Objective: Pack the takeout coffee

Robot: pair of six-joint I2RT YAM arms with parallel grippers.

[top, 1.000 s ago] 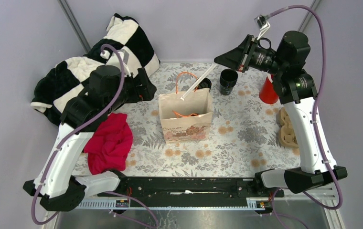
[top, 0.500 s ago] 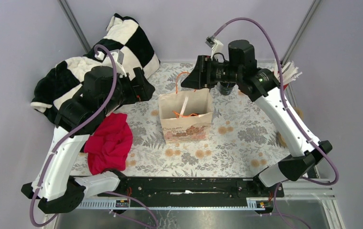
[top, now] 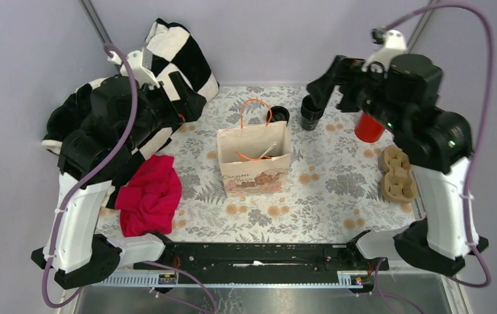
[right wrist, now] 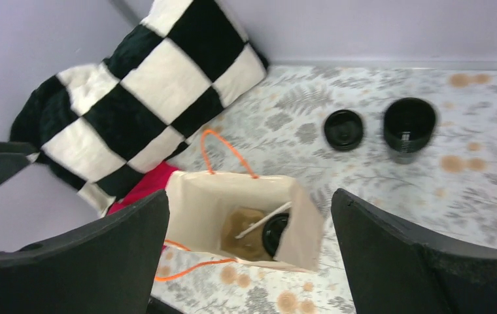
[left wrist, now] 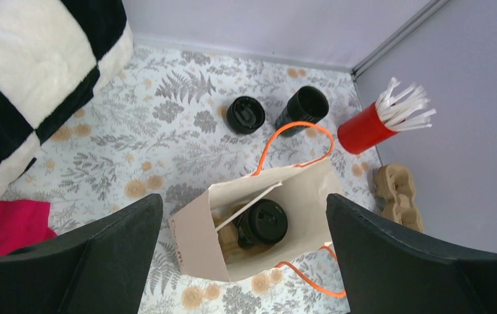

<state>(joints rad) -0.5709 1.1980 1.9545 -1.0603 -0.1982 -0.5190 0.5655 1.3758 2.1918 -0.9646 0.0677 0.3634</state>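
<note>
Fingers [left wrist: 102, 255] of our left gripper [left wrist: 242, 199] are spread wide with nothing between them, and our right gripper [right wrist: 250, 196] is the same. Lower down and between the two, well apart from either, the takeout coffee [left wrist: 262, 222] stands upright, lid up, inside the paper bag [left wrist: 193, 242], touching a white straw [left wrist: 249, 207]. We cannot call either arm clearly nearer. We judge the cup packed, so the arms need only keep clear of the bag.

Matt paper bag [left wrist: 197, 245] — plush cloth blanket [left wrist: 30, 59]
</note>
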